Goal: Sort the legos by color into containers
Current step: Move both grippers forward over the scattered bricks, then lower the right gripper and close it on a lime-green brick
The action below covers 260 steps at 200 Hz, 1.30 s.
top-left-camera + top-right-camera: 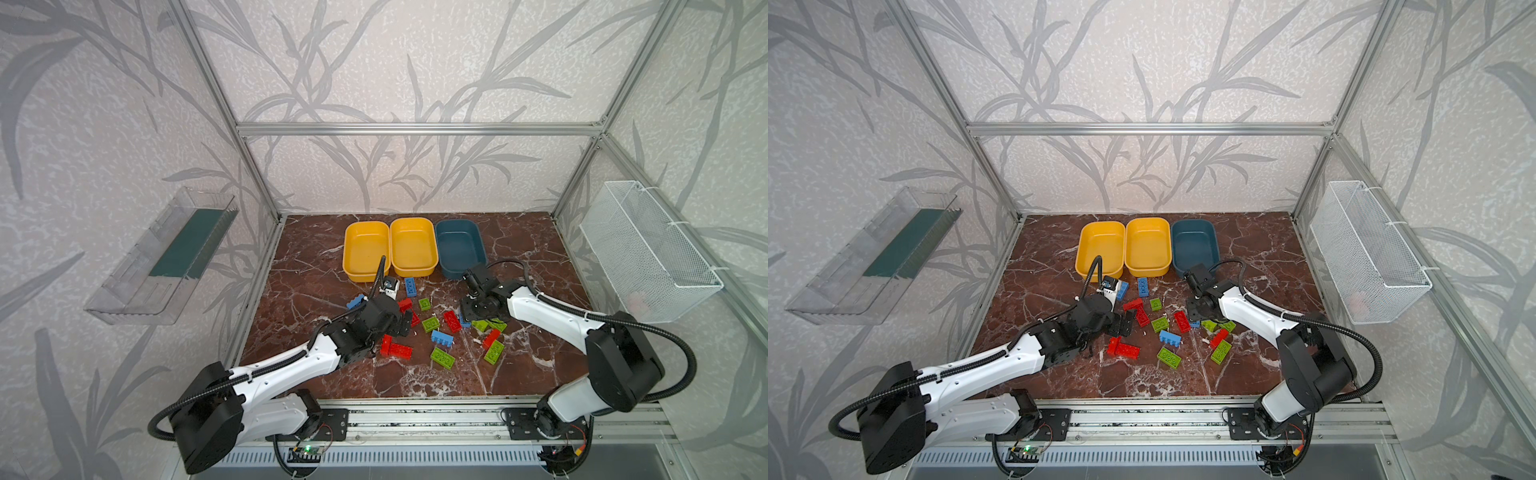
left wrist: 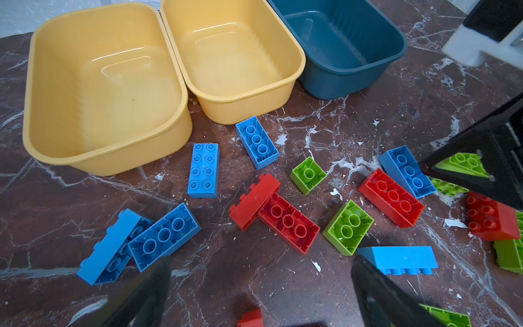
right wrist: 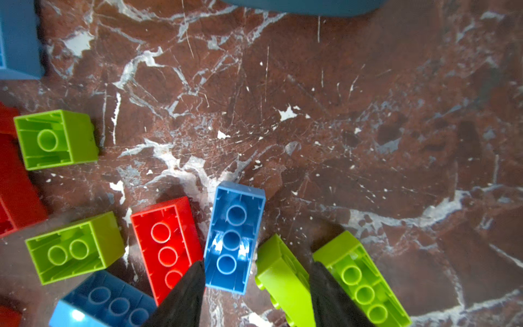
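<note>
In both top views the three tubs stand in a row along the middle of the tabletop's (image 1: 309, 270) far edge. A yellow tub (image 1: 365, 249) is leftmost, a second yellow tub (image 1: 413, 247) sits rim to rim with it, and the teal tub (image 1: 459, 245) is just beside that. All three are empty and the bricks (image 1: 432, 324) lie loose mid-table, so I judge the sorting barely begun. Your left gripper (image 1: 404, 326) is over the left part of the scatter. Your right gripper (image 1: 1196, 310) is down at its right part, near the teal tub, so that arm is the nearer one to it.

From the left wrist, the left gripper's fingers (image 2: 141, 297) are spread wide with marble and the end of a red brick between them. Ahead lie two red bricks (image 2: 271, 215), one leaning on the other, with the yellow tubs beyond.

From the right wrist, a blue brick (image 3: 235, 237) lies hollow side up. Its long axis runs away from the gripper toward the teal tub's wall, so the jaws cross its short width. One finger (image 3: 184, 294) sits at the seam between it and a red neighbour (image 3: 164, 243). The other finger comes down past a tipped green brick (image 3: 283, 280), so both blue and green stand in the gap. The jaws are partway apart, and they have not bitten on anything yet. If you squeeze here, expect the green brick to be caught along with the blue one.
</note>
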Each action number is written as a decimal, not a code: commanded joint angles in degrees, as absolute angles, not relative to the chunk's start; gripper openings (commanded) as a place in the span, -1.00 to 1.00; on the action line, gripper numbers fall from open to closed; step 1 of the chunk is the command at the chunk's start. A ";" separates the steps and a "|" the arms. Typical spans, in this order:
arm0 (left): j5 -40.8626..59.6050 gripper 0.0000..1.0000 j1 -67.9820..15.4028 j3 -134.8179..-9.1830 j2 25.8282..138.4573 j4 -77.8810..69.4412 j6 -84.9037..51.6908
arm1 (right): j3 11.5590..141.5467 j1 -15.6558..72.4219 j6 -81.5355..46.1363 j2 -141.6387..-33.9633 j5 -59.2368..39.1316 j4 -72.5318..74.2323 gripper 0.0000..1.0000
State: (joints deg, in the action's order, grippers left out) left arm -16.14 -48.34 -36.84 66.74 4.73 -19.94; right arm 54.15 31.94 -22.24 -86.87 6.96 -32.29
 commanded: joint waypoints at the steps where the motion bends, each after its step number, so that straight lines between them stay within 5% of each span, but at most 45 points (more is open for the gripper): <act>1: -16.55 0.98 -48.56 -38.66 67.27 4.48 -19.07 | 52.89 32.15 -20.71 -85.25 7.05 -37.07 0.15; 186: -15.16 0.98 -48.52 -38.00 66.15 5.33 -20.30 | 51.35 31.99 -18.68 -92.94 4.23 -33.99 -0.03; 260: -13.46 0.98 -48.52 -40.22 67.68 6.51 -18.97 | 50.06 31.92 -20.70 -92.17 1.49 -34.86 -0.25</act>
State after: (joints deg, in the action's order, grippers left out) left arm -14.02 -48.34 -38.22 67.20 5.45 -19.46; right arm 52.51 31.92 -19.92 -92.36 2.92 -32.18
